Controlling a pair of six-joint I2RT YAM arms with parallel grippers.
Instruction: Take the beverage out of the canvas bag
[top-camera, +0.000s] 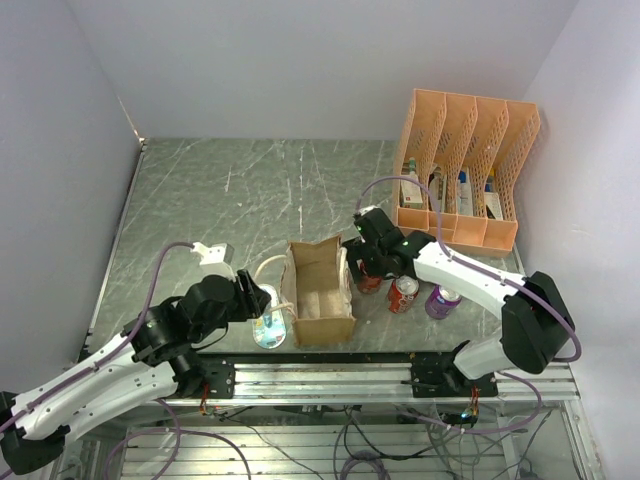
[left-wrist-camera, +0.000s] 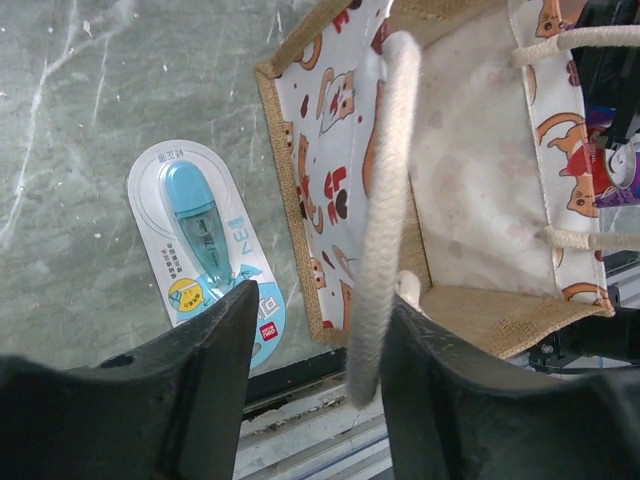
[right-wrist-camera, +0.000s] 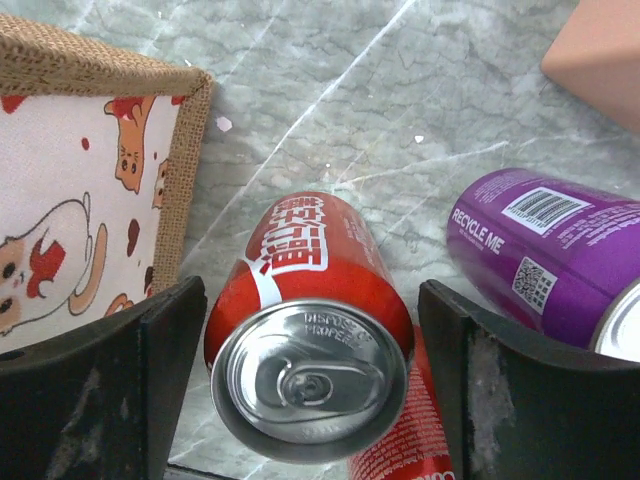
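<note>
The canvas bag (top-camera: 320, 292) stands open at the table's near middle; in the left wrist view (left-wrist-camera: 480, 190) its pale lining shows and no can is seen inside. A red can (right-wrist-camera: 315, 300) stands upright just right of the bag, between the fingers of my right gripper (right-wrist-camera: 310, 300), which is open with a gap on each side. In the top view this gripper (top-camera: 366, 268) is by the bag's right wall. My left gripper (left-wrist-camera: 320, 305) is open at the bag's left side, and a cream handle (left-wrist-camera: 385, 170) hangs between its fingers against the right one.
A second red can (top-camera: 403, 293) and a purple can (top-camera: 441, 300) stand right of the bag. A blue correction-tape blister pack (left-wrist-camera: 205, 235) lies left of the bag. The orange file organizer (top-camera: 465, 170) stands at the back right. The metal rail (top-camera: 330, 375) runs along the near edge.
</note>
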